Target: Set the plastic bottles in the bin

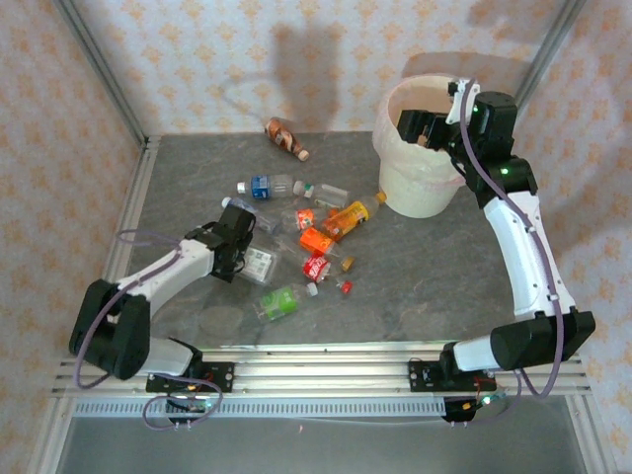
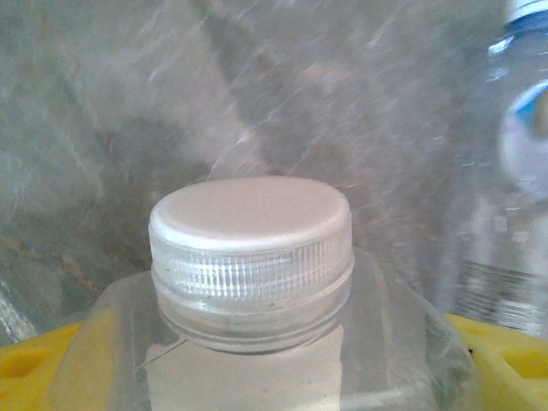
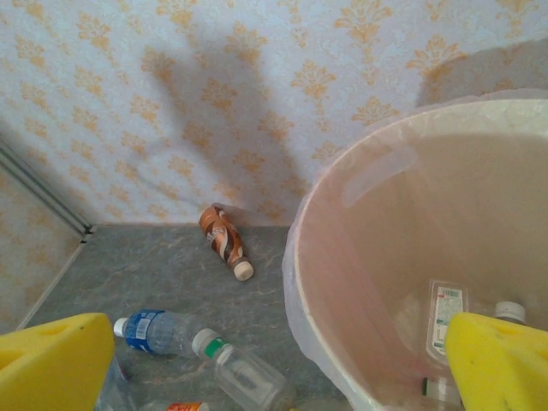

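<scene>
Your left end effector pinches clear bottle, white cap pointing away from wrist; right end effector spread over bin; label inside illegible.

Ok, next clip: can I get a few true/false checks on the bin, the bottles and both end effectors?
The right end effector is above the bin. True.
The bin is empty. False: a clear bottle lies inside.
A brown bottle lies alone at the back, apart from the others. True.
The right end effector holds a bottle. False: it is open, with nothing between its fingers.
A white-capped bottle sits between the left end effector's fingers. True.
</scene>
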You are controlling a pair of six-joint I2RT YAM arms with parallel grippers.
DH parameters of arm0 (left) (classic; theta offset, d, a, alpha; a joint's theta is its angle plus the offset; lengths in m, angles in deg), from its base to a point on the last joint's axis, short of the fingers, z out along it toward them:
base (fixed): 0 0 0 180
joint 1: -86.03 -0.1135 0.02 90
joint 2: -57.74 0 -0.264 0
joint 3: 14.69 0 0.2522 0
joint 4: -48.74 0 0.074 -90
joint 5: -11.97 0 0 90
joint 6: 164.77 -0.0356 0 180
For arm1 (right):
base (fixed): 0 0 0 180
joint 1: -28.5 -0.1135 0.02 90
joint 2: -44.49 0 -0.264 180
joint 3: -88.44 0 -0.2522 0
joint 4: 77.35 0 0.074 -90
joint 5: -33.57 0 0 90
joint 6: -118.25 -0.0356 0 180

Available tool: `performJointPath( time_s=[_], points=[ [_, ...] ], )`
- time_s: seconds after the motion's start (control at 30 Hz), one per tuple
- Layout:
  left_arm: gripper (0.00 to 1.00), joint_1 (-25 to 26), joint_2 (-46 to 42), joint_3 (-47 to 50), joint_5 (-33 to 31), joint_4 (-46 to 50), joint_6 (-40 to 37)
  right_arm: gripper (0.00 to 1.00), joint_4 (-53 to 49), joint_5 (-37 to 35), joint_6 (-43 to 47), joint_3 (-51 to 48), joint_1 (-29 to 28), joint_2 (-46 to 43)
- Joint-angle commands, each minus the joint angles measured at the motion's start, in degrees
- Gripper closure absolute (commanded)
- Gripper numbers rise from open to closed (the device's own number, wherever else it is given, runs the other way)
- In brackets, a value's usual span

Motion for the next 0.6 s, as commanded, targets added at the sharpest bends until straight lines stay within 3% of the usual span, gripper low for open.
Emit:
performJointPath(
  time_s=[0.0, 0.2, 0.4, 0.57],
  points=[
    [0.29, 0.1, -4.9, -2.1, -8.7, 2.7, -8.7, 0.01, 1.9, 1.7, -0.7, -0.9, -0.2, -1.5],
    [0.36, 0.1, -11.0, -7.7, -9.6, -1.1, -24.9, 0.01, 5.2, 6.6, -3.0, -2.9, -0.2, -2.1],
    [0.39, 1.2, -9.5, -17.5, 3.1, -10.9, -37.9, 0.01, 10.9, 20.7, -5.9, -5.2, -1.0, -2.4],
    [0.39, 3.1, -3.9, -27.5, 15.2, -16.2, -44.3, 0.01, 9.9, 22.8, -2.1, -6.2, -5.2, -2.7]
  ],
)
